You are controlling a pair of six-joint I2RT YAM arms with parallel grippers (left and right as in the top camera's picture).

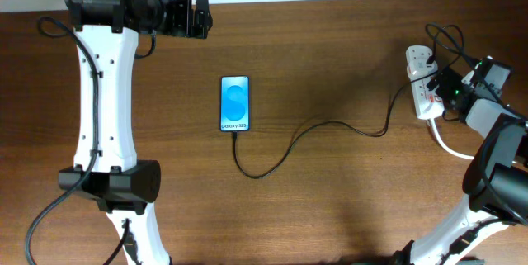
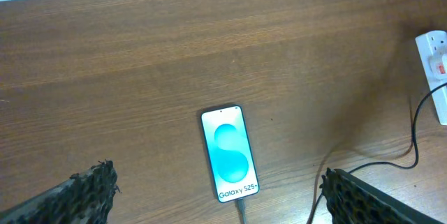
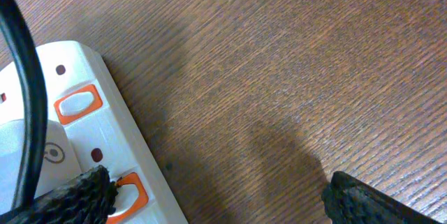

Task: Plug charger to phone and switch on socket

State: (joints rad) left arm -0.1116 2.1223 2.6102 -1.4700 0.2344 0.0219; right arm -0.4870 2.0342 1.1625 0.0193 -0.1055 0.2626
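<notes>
Right claw [image 3: 218,185]: spread wide; one finger [image 3: 77,196] touches an orange-red switch [image 3: 131,190] on the socket [image 3: 84,133].
Socket: white strip at the right edge of the overhead frame.
Left claw [image 1: 200,17]: spread, at upper left of the overhead frame, well apart from the phone [image 1: 234,104].
Phone: flat, left of centre, blue screen lit, bare wood all round.
Charger [image 1: 330,121]: thin black cable meets the phone's bottom edge, loops, then runs right to the socket.
Surface [image 1: 330,42]: brown wood.
</notes>
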